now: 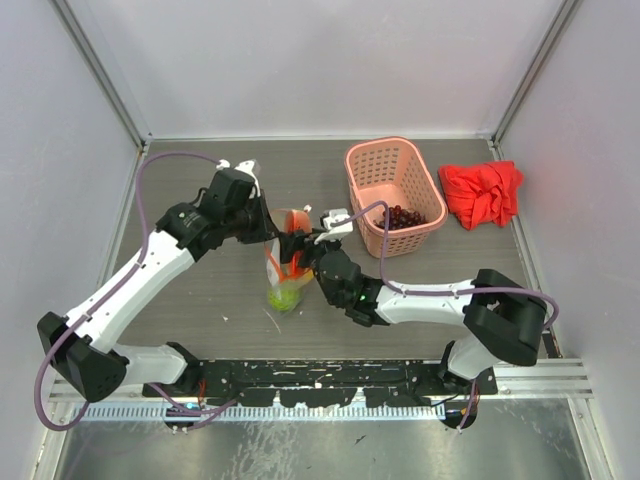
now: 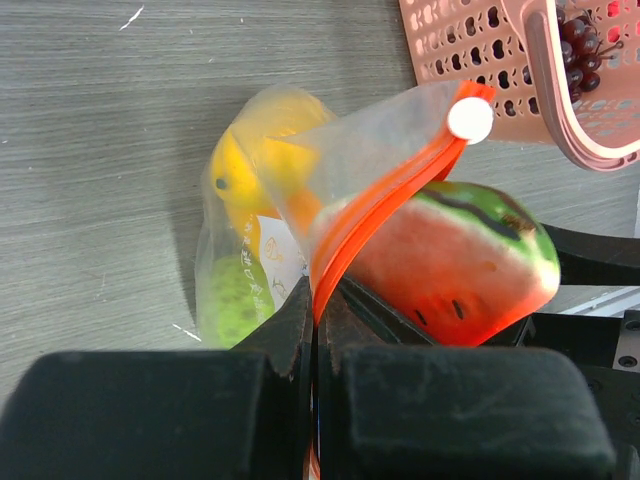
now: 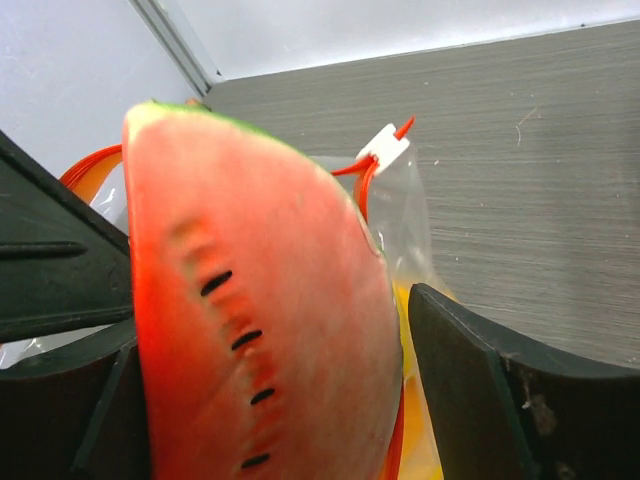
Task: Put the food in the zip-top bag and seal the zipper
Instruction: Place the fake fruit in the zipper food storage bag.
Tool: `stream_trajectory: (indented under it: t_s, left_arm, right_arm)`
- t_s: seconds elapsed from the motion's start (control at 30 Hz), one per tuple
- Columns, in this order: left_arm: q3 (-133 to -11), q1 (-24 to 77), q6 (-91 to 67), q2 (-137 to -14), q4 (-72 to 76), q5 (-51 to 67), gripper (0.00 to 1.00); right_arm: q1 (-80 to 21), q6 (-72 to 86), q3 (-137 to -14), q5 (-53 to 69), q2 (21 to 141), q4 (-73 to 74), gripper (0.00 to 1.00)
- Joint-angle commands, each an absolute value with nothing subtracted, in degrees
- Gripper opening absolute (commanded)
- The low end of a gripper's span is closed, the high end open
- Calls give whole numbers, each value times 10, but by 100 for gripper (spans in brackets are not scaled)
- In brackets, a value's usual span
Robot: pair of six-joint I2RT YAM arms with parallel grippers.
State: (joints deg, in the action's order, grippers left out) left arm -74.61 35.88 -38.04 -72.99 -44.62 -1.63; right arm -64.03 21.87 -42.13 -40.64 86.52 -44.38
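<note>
The left tool (image 2: 315,300) is clamped on the zipper (image 2: 380,205) of the zip-top bag (image 2: 385,135). The yellow piece (image 2: 240,170) and lime-green ball (image 2: 228,300) lie inside. A watermelon slice (image 2: 460,260) touches the zipper at the mouth.

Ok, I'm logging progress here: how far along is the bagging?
Done: yellow piece and lime-green ball sit inside the zip-top bag. In hand: left pincer pinches the bag's mouth edge while right pincer holds a watermelon slice at the opening. Remaining: grape bunch in the pink basket, zipper unsealed.
</note>
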Motion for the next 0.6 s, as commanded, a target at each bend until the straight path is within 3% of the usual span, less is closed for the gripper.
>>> stream_trajectory:
  t_s: [0.0,0.2,0.33,0.43,0.57]
  left_arm:
    - [-743,359,-373,-707,-413,-11,0]
    - [-736,359,-369,-708,-411,-12,0]
    - [-732,359,-369,-709,-409,-14,0]
    - [-731,359,-370,-709,-409,-14,0]
    - [-731,359,-373,-707,-407,-11,0]
  right_arm:
    - [-645,255,-472,-416,828,-372,85]
    - [-644,257,-489,-391,806,-326,87]
    - [-644,268,-494,-368,796,-301,80]
    - [-644,284,-497,-349,787,-292,68]
    - [-644,310,-507,-353,786,-279,65]
